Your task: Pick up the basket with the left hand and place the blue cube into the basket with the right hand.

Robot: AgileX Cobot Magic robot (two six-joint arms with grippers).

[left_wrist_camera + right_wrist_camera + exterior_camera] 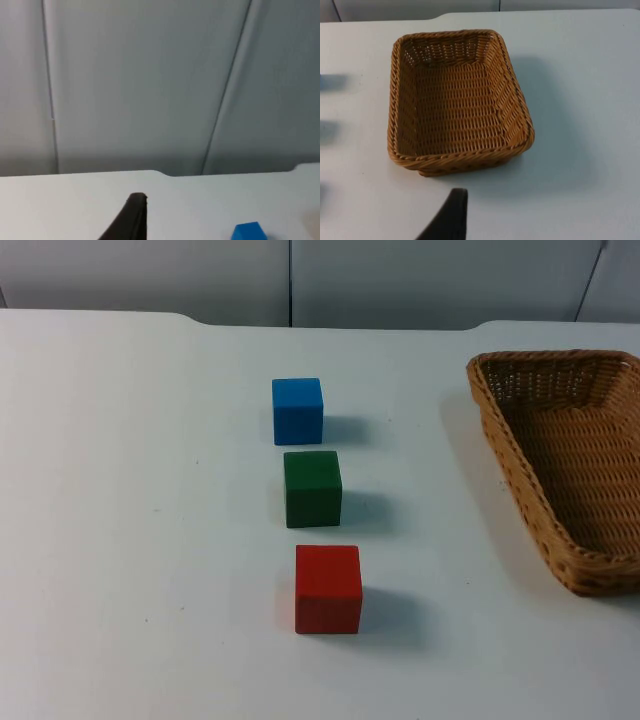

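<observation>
Top view: blue cube (297, 410) sits center frame on the white table (120, 540), green cube (312, 488) just below it and red cube (327, 588) below that; wicker basket (560, 465) rests at right edge. Left wrist view: left gripper (131, 220) shows one black fingertip above the table, spread cannot be told. Right wrist view: right gripper (449, 215) shows one fingertip near the basket's rim, spread likewise undeterminable.
</observation>
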